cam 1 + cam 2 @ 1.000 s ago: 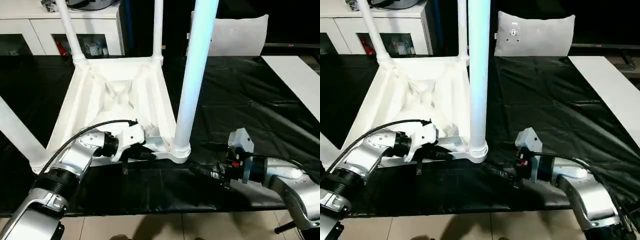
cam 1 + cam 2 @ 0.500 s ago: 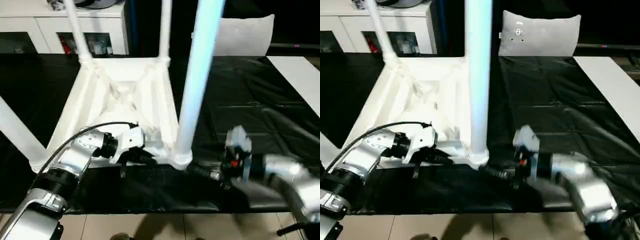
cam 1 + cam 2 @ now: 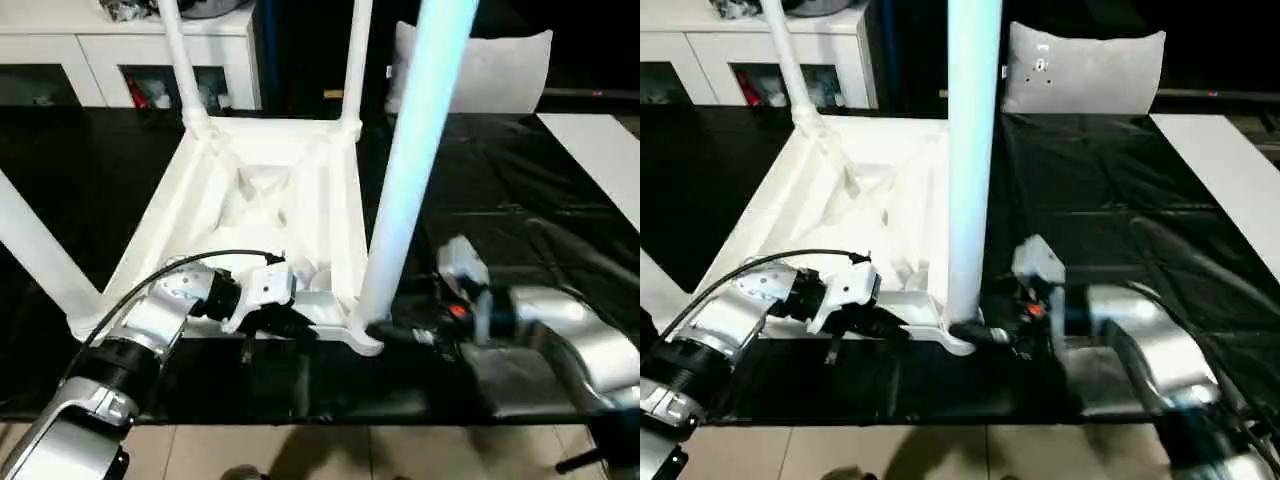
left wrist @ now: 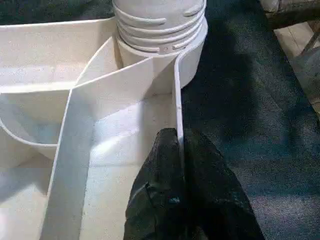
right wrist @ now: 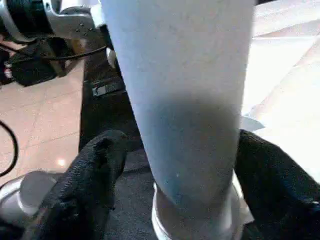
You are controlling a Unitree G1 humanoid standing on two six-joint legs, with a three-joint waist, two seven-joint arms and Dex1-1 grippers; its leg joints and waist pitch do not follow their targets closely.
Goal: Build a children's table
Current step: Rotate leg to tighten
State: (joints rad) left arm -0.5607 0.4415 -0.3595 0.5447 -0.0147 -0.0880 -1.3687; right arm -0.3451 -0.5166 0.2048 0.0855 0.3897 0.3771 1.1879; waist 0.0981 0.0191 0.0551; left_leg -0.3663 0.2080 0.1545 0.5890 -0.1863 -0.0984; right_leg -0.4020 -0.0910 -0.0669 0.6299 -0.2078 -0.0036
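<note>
The table lies upside down on the black-covered surface (legs pointing up). The left gripper pinches its near rim wall; the right gripper has jaws spread around the near-right leg.

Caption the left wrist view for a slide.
Left pincer clamped on the thin side wall of the upturned white table, just below the corner socket holding a ribbed leg.

Black sheeting covers the worktop; white cabinet behind, grey cushion beside it, tiled floor below.
</note>
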